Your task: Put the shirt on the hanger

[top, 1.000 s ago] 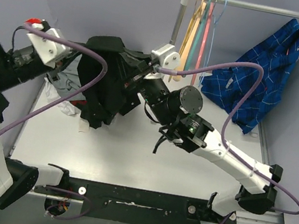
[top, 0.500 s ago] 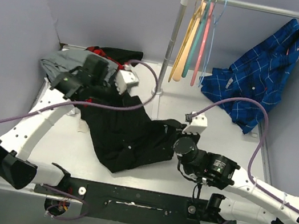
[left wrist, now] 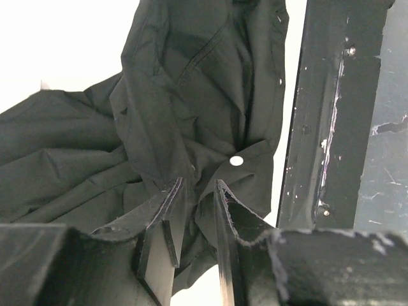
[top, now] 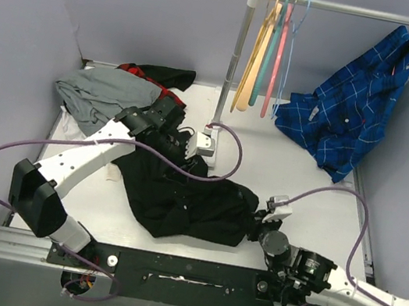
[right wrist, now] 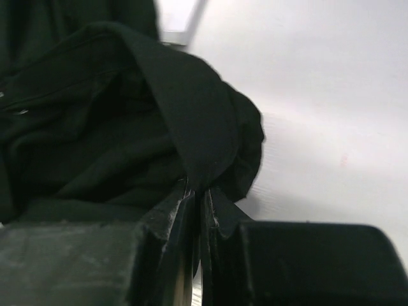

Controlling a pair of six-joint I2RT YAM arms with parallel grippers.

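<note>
The black shirt (top: 181,196) lies crumpled on the white table in front of the rack; pale buttons show on it in the left wrist view (left wrist: 185,95). My left gripper (top: 179,146) is low over its far part. Its jaws (left wrist: 197,185) stand slightly apart, with nothing in the gap. My right gripper (top: 260,220) is at the shirt's right end, shut on a raised fold of it (right wrist: 199,188). The light-blue hanger (top: 287,64) hangs on the rail at the back, apart from both grippers.
Beige, teal and pink hangers (top: 266,53) hang beside the light-blue one on the rack, whose pole (top: 231,62) stands behind the shirt. A blue plaid shirt (top: 354,116) droops at the right. Grey (top: 96,94) and red-and-black (top: 143,72) garments lie at the back left. A black rail (top: 168,269) edges the front.
The shirt came down from held high onto the table. Both arms dropped low and towards the front. The left jaws have parted; the right ones stay shut on the cloth.
</note>
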